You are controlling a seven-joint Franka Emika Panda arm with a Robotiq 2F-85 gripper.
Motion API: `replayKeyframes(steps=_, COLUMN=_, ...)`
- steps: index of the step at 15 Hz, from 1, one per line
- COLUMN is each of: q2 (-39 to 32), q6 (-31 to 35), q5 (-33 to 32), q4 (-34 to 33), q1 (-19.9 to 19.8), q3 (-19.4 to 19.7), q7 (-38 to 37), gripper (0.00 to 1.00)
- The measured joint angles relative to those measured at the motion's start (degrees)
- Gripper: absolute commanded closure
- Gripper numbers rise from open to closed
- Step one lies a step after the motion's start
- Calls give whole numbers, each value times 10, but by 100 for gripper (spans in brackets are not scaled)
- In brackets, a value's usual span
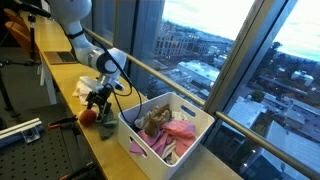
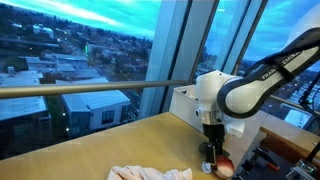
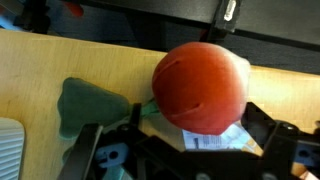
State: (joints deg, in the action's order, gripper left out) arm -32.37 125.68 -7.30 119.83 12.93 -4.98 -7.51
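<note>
Claw spread wide astride red plush radish on wooden table, its green leaves just beside

This is looking like a high-rise office: tall windows are overlooking city buildings, and a wooden table is running alongside.

The wooden desk carries a white bin (stuffed with cloths) and a red plush radish with green leaves.
</note>
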Motion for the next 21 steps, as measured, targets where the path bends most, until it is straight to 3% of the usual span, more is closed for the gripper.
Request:
replayKeyframes(steps=2, q2=-4, q6=-2, q5=0, q4=-1, q1=-4, q3=0, q7=5, gripper=0)
replayKeyframes(steps=3, q2=-8, q6=-3, q5=0, q4=-1, q1=-7, q3=0, q7=7, gripper=25)
replayKeyframes(steps=4, q2=-11, q6=-3, q5=0, q4=-2, q1=-9, q3=0, q7=9, gripper=28)
replayKeyframes(steps=14, q2=-28, q6=-14, q5=0, q4=-25, q1=-19, q3=0, q7=15, gripper=98)
replayKeyframes(steps=21, q2=12, q6=-32, q5=-17, q4=-70, q1=-7, q3=-1, q7=17, gripper=96)
